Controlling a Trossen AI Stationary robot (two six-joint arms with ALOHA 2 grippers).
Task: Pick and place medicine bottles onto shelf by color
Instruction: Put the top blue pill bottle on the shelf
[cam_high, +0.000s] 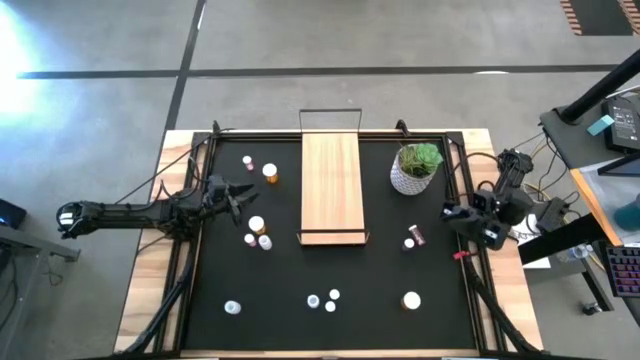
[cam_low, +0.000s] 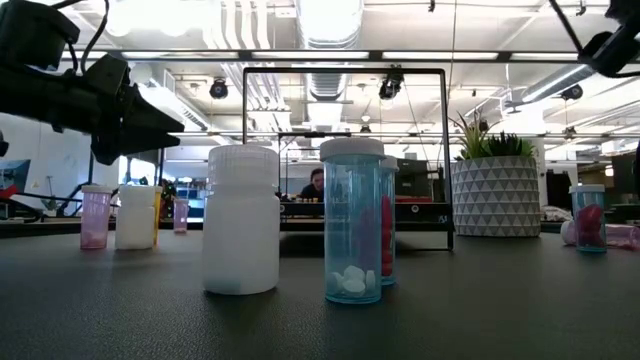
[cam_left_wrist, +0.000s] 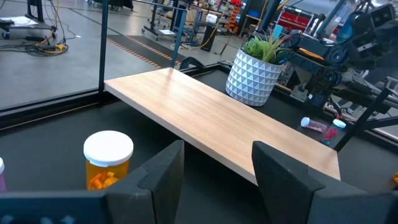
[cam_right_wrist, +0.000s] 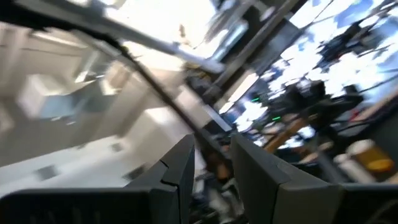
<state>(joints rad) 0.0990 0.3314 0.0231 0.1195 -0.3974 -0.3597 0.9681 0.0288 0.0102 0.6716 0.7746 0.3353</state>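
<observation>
I read this as the approach step: nothing is held and the shelf (cam_high: 332, 185) lies bare down the middle of the counter (cam_high: 200, 320), its light-wood board with no bottle on it. My left gripper (cam_high: 240, 190) hovers on the left side of the counter with its jaws apart and empty, looking across at the shelf. Just beside it sits the orange bottle (cam_left_wrist: 107, 160), upright, white cap on, with orange contents showing through the body — the nearest candidate for a first pick. My right gripper (cam_high: 452, 212) waits at the right edge of the counter, tilted up toward the room; its jaws stand slightly apart with nothing between them.

The medicine bottles are scattered on the black mat: two more near the left gripper (cam_high: 257, 225), a small pink one farther back (cam_high: 248, 160), a cluster along the near edge (cam_high: 322, 300), an orange one near the right (cam_high: 411, 299), and a pink one lying on its side by the plant (cam_high: 414, 168).

As for contents, the low view shows a clear blue bottle (cam_low: 352, 220) with a few white pills at its bottom, and beside it an opaque white bottle (cam_low: 240, 220) whose inside I cannot see.

Next, I judge, the left jaws must lower and centre around the orange bottle's body — squarely, so it doesn't tip.
</observation>
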